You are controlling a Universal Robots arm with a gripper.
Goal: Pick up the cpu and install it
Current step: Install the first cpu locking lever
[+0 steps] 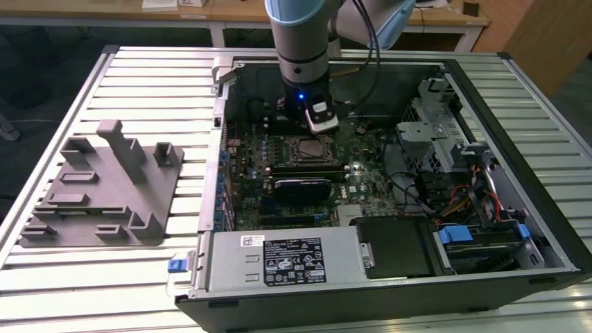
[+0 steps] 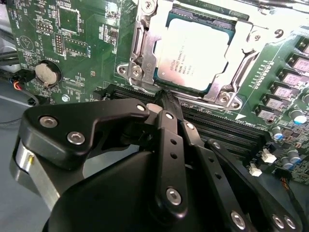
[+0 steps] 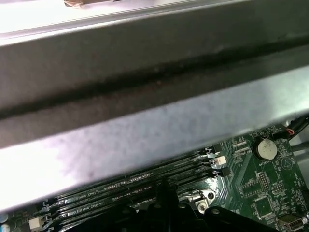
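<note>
Gripper linkage: black arms and silver pivot bolts of the gripper are crowding the foreground in the second wrist view, the two fingers drawn together to a narrow point with nothing between them, tips hanging just short of the socket's near edge.

Computer case: the open tower is lying on its side on the slatted table, so the motherboard is facing up and the arm can be reaching straight down into it.

Arm: the robot arm is standing upright inside the case, wrist over the upper part of the board in the exterior view.

Motherboard: green board is lying flat, memory slots running beneath the fingers, alongside the socket.

Grey tray: the fixture with upright posts is sitting on the table toward the exterior view's left, well apart from the case.

Socket: the metal-framed socket is cradling the chip; I cannot tell whether its frame is clamped down.

Cpu: the cpu is already lying in the socket, silver plate up, flat and level with the board, apart from the fingers.

Cpu orientation: it is nearly square, so no real long axis is showing; its edges are running parallel to the socket frame, and its printed face is pointing up toward the wrist.

Coin cell: the round battery is sitting beside the slots, also showing in the first wrist view.
</note>
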